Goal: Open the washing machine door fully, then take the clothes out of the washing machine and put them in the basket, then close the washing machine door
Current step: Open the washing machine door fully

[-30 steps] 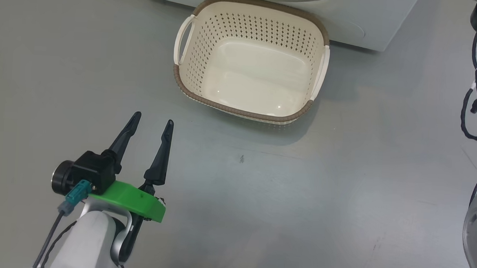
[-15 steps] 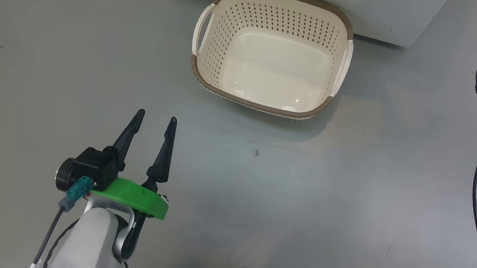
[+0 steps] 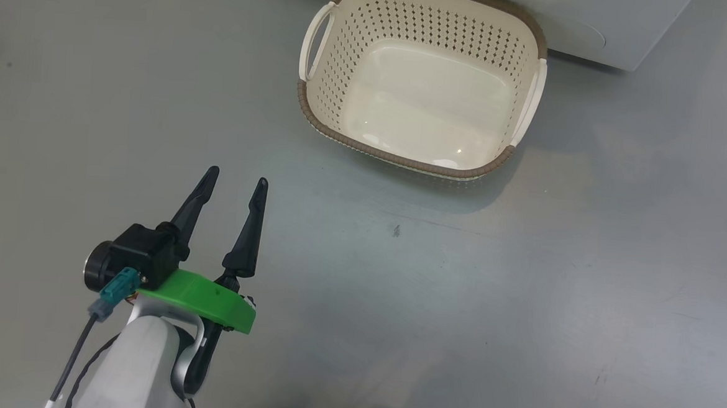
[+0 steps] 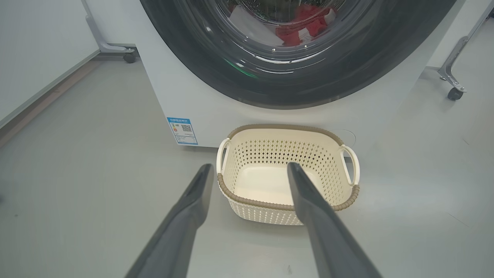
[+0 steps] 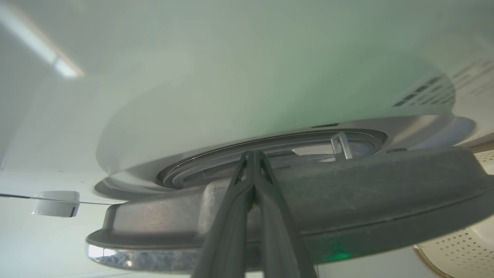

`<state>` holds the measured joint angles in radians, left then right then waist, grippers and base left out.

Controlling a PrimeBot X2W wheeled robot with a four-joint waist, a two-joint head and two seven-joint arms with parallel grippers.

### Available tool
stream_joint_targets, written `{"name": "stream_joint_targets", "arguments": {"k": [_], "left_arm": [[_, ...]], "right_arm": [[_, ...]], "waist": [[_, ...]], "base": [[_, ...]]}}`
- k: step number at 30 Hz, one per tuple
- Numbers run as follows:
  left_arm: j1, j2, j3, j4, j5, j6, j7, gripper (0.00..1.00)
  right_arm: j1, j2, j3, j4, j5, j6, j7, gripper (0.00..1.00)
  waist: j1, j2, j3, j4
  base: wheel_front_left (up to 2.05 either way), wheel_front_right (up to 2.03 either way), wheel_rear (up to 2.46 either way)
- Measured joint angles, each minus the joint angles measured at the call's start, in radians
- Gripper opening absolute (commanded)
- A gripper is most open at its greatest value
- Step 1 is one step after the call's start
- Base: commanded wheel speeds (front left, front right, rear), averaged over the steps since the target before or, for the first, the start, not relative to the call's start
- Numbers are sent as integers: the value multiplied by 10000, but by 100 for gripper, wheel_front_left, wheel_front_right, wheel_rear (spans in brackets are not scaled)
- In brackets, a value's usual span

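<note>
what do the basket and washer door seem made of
Basket: likely moulded plastic, cream, semi-gloss; highlights on its floor, regular punched holes; brown woven-look rim probably moulded too. Washing machine door: glossy black rim, probably plastic, mirroring light; clear window, likely glass, red clothes visible through it.

The basket (image 4: pixel 266 215) sits before the washing machine (image 4: pixel 185 92).

Smooth grey floor (image 3: pixel 520 299), white wall (image 4: pixel 38 38)
</note>
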<state>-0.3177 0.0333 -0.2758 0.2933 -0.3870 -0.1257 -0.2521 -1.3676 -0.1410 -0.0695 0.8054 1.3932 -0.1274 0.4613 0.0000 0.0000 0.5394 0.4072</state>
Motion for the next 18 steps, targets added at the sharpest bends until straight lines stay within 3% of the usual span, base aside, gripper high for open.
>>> {"name": "stream_joint_targets", "arguments": {"k": [18], "left_arm": [[-81,-8,17,50,-73,0,0,100]], "right_arm": [[-581,-59,-27,1212,65,2,520,0]], "waist": [[0,0,-82,-40]], "base": [[0,0,0]]}}
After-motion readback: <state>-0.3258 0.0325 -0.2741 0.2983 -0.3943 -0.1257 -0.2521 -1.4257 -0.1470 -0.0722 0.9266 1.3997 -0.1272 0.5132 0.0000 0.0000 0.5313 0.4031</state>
